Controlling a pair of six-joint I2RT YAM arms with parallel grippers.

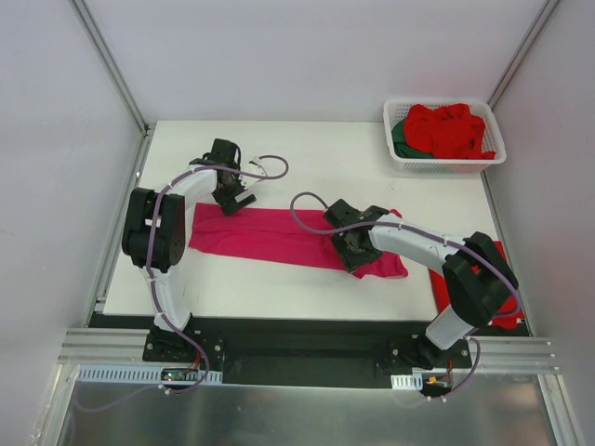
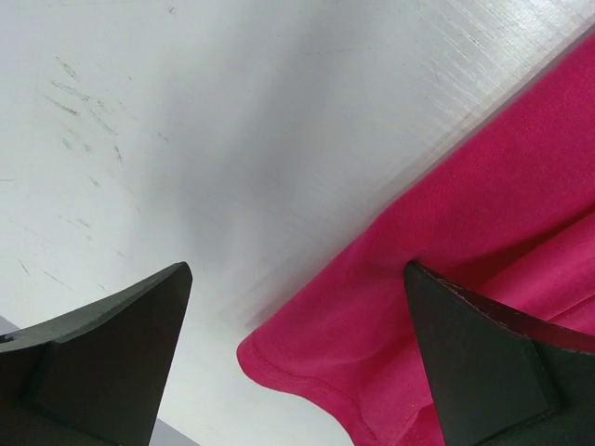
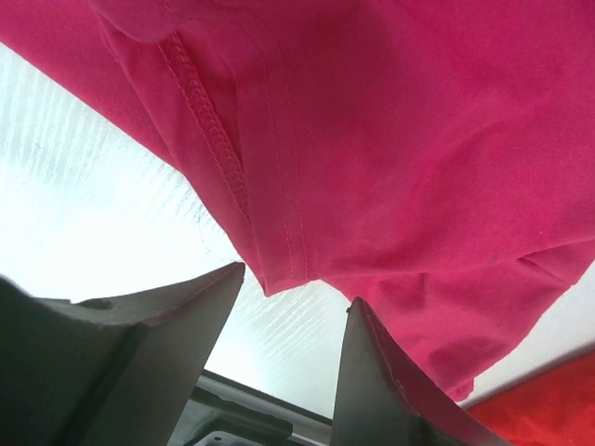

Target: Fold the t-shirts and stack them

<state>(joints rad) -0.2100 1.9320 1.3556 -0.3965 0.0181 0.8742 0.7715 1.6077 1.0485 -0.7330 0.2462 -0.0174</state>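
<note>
A magenta-pink t-shirt [image 1: 270, 237] lies folded into a long strip across the white table [image 1: 307, 167]. My left gripper [image 1: 234, 203] hangs over its far left corner. In the left wrist view the jaws [image 2: 297, 269] stand wide open, with the shirt's rounded corner [image 2: 483, 204] between them and nothing gripped. My right gripper [image 1: 351, 253] is low over the strip's right part. Its jaws [image 3: 296, 286] are partly open right at the shirt's stitched hem [image 3: 390, 121]. Neither gripper holds cloth.
A white slotted basket [image 1: 444, 165] at the back right holds bright red shirts [image 1: 451, 130] and a dark green one [image 1: 400, 137]. Another red shirt [image 1: 509, 311] lies at the table's right edge under the right arm, also in the right wrist view [image 3: 548, 409].
</note>
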